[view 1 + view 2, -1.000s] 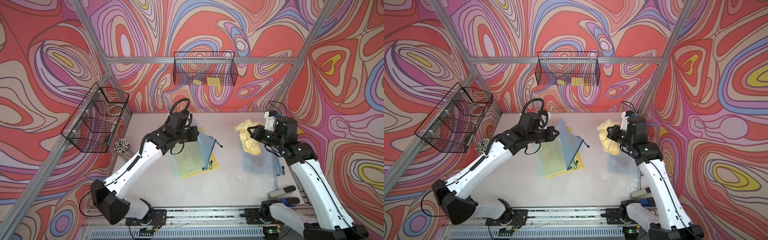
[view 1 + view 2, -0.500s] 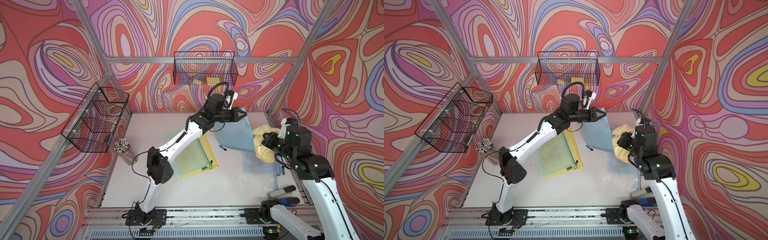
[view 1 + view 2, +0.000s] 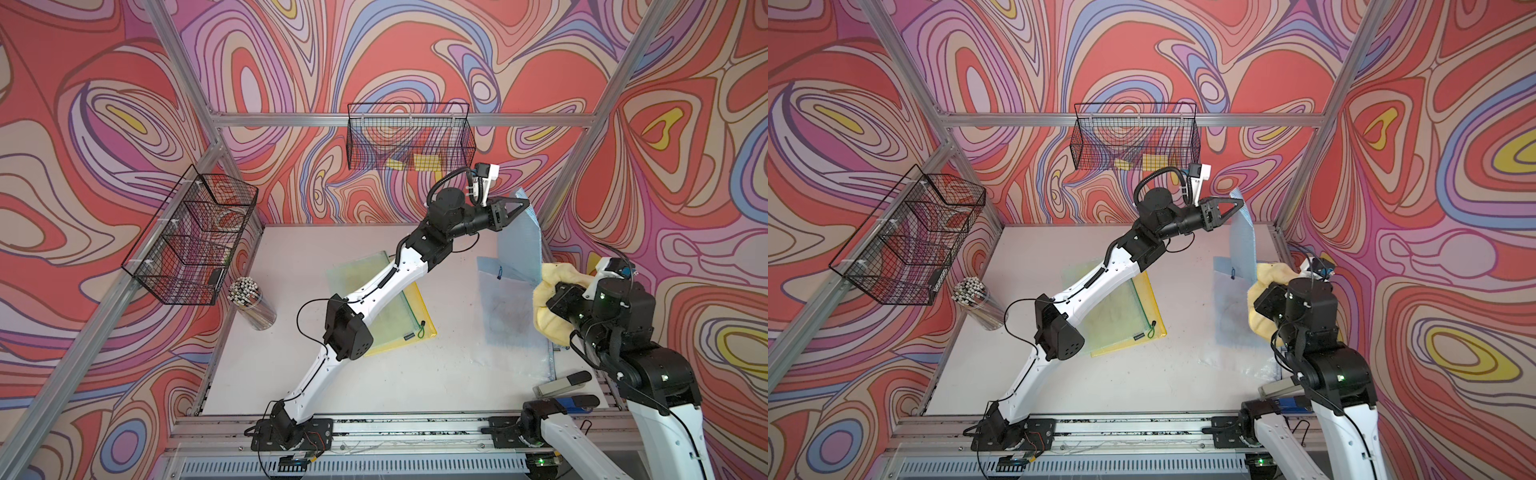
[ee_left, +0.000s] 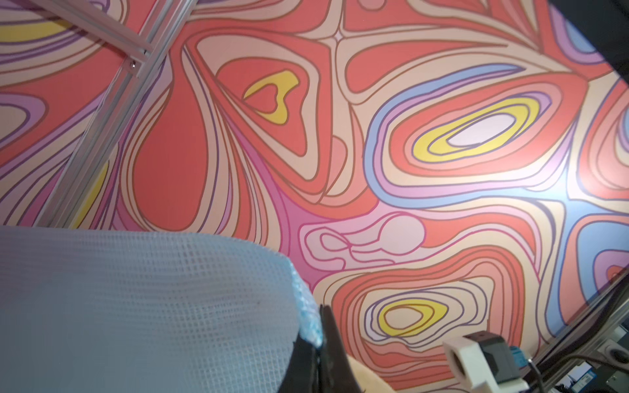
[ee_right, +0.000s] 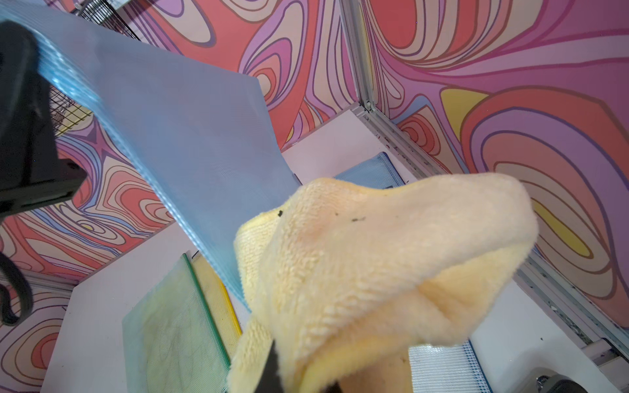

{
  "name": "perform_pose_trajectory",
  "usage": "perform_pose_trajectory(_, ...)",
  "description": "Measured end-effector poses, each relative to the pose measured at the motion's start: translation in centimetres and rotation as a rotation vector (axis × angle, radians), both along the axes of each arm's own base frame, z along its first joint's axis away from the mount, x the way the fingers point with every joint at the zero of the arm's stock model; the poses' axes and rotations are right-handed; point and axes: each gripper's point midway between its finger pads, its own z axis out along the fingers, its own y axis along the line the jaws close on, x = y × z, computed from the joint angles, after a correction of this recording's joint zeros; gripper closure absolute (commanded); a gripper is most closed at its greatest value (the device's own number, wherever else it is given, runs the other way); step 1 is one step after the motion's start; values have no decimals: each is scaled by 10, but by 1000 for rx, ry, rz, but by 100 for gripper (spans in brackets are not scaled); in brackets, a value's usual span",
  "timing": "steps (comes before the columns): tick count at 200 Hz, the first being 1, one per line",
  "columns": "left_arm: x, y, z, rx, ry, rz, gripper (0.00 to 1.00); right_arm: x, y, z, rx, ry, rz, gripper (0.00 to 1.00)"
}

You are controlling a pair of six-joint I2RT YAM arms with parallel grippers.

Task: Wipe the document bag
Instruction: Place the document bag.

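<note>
**At the counter's far right corner: bag raised, cloth close beside it**

Above the white counter (image 3: 291,332), the left gripper (image 3: 525,203) is clamped on the top edge of the translucent blue mesh document bag (image 3: 519,245). The bag hangs nearly upright over a second blue mesh bag lying flat (image 3: 511,307). The right gripper (image 3: 555,299) is closed on a bunched pale-yellow terry cloth (image 5: 391,265) just beside the hanging bag's lower edge. Whether cloth and bag already touch is hard to tell.

This looks like the bag being moved over to the right. The next move probably calls for opening the left gripper and letting the limp bag down onto the counter.
</note>
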Motion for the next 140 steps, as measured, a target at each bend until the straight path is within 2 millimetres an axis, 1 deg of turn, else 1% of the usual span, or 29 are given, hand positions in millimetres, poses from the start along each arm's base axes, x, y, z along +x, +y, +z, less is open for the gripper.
perform_pose_trajectory(9,-2,3,-3,-6,13,-5,100,0,0,-1,1,1,1,100)
perform_pose_trajectory(17,-4,7,-11,-4,29,-6,100,-1,0,0,2,0,2,100)
perform_pose_trajectory(27,-5,12,-28,11,63,-6,100,-2,1,0,1,-3,5,100)
perform_pose_trajectory(40,-8,17,-64,37,119,-10,100,-6,1,1,1,-9,13,100)
perform_pose_trajectory(41,-8,18,-70,44,129,-10,100,-6,1,2,1,-9,14,100)
perform_pose_trajectory(46,-8,20,-87,57,154,-10,100,-7,2,2,1,-11,18,100)
perform_pose_trajectory(47,-9,20,-95,66,166,-11,100,-7,2,2,1,-12,18,100)
perform_pose_trajectory(52,-9,21,-114,82,192,-11,100,-9,2,3,1,-14,23,100)
perform_pose_trajectory(53,-9,22,-122,92,205,-10,100,-9,2,4,0,-16,24,100)
perform_pose_trajectory(59,-11,23,-148,116,241,-12,100,-10,3,4,0,-17,28,100)
perform_pose_trajectory(60,-11,24,-155,125,252,-12,100,-11,3,4,0,-18,29,100)
perform_pose_trajectory(66,-12,25,-185,159,298,-10,100,-12,3,5,0,-19,34,100)
perform_pose_trajectory(67,-13,26,-193,170,312,-10,100,-12,3,5,0,-20,34,100)
perform_pose_trajectory(75,-17,30,-234,218,378,-9,100,-12,5,5,1,-17,43,100)
perform_pose_trajectory(76,-17,31,-242,227,391,-8,100,-12,5,4,1,-16,44,100)
perform_pose_trajectory(78,-18,32,-248,234,402,-7,100,-12,6,4,2,-15,48,100)
perform_pose_trajectory(79,-19,33,-256,244,415,-7,100,-12,6,4,2,-15,49,100)
perform_pose_trajectory(82,-21,34,-268,258,434,-7,100,-12,6,4,4,-13,52,100)
perform_pose_trajectory(85,-23,37,-284,277,463,-5,100,-12,7,3,4,-10,56,100)
perform_pose_trajectory(91,-28,42,-306,302,501,-3,100,-11,9,2,6,-6,64,100)
perform_pose_trajectory(92,-29,43,-312,310,512,-3,100,-11,9,2,7,-5,66,100)
perform_pose_trajectory(102,-39,52,-343,350,569,-2,100,-9,12,1,15,3,82,100)
perform_pose_trajectory(109,-45,58,-357,369,598,-1,100,-8,15,0,20,7,94,100)
perform_pose_trajectory(113,-48,61,-362,374,604,-1,100,-7,16,-1,24,11,102,100)
perform_pose_trajectory(128,-56,63,-372,394,614,-9,100,-3,22,-3,40,18,130,100)
perform_pose_trajectory(140,-64,59,-372,415,599,-23,89,2,28,-7,56,24,155,100)
